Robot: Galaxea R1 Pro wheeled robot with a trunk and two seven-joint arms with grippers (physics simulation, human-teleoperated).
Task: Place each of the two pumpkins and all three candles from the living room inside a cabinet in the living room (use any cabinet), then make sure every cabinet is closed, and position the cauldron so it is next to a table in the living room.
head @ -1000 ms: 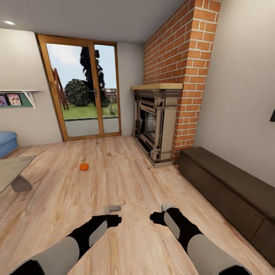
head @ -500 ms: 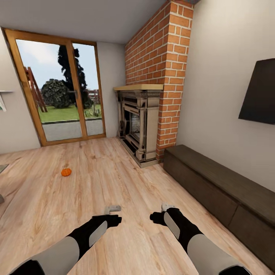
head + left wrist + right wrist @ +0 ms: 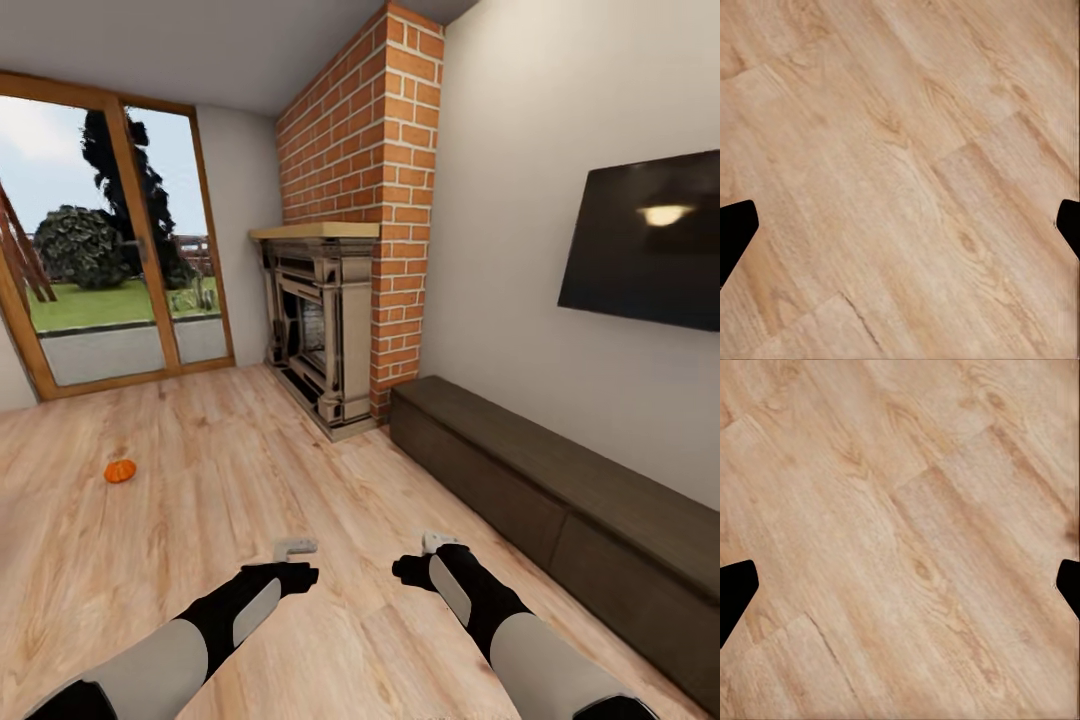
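Note:
One small orange pumpkin [image 3: 120, 471] lies on the wood floor at the left, well ahead of both arms. The long low dark brown cabinet [image 3: 560, 490] runs along the right wall, its fronts shut. Both arms are held low over the floor in front of me. The left gripper [image 3: 295, 547] and the right gripper [image 3: 432, 541] hold nothing. In the left wrist view the left gripper [image 3: 900, 225] is open over bare floorboards, and in the right wrist view so is the right gripper [image 3: 900, 585]. The candles, the cauldron and the table are out of view.
A brick chimney with a stone fireplace [image 3: 325, 330] stands in the corner just beyond the cabinet's far end. A dark TV [image 3: 650, 240] hangs on the right wall above the cabinet. Glass patio doors [image 3: 110, 280] fill the far wall.
The head view has swung to the right: the sofa, low table and shelf slid out at the left and the TV came in. Both arms keep the same pose.

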